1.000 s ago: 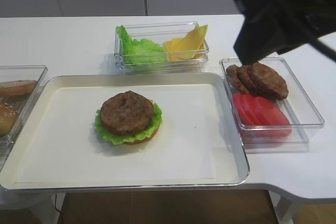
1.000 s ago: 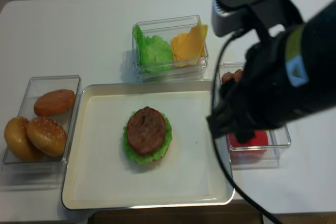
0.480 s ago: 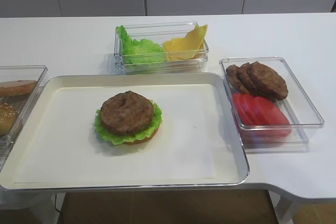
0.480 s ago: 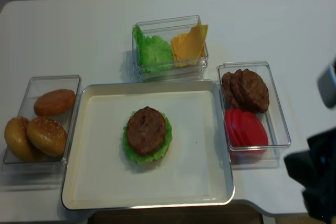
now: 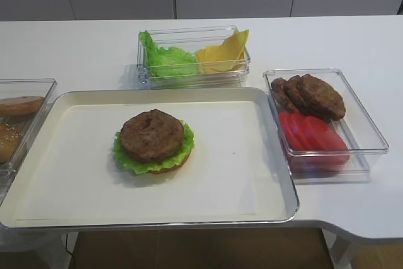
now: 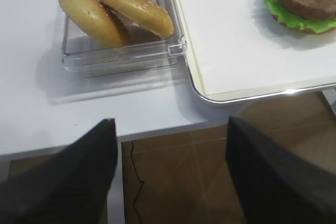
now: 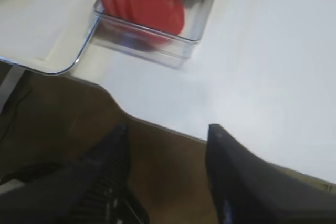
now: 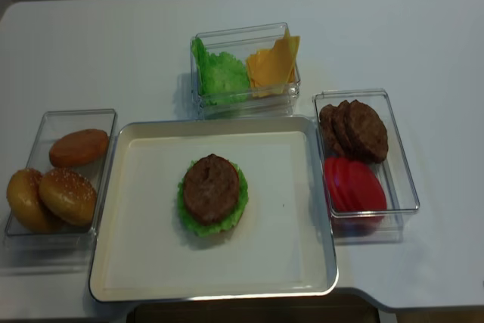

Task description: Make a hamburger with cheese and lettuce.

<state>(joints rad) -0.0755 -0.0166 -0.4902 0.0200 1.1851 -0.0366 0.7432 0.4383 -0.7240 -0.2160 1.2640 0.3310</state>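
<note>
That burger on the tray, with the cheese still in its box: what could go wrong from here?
The hamburger is an unsecured pile, patty on lettuce on bun; pressing cheese down could shove the patty off-centre.

The cheese slices are thin and lean against the box wall beside the spare leaves, so the tool may lift several slices or snag a leaf.

Both tools, right and left, hang open off the table's front edge, so any reach crosses the tray rim.

Upper left, buns (image 6: pixel 118 14) sit in a clear box (image 6: pixel 123 56) — the hamburger (image 6: pixel 304 1) upper right, open jaws below.
</note>
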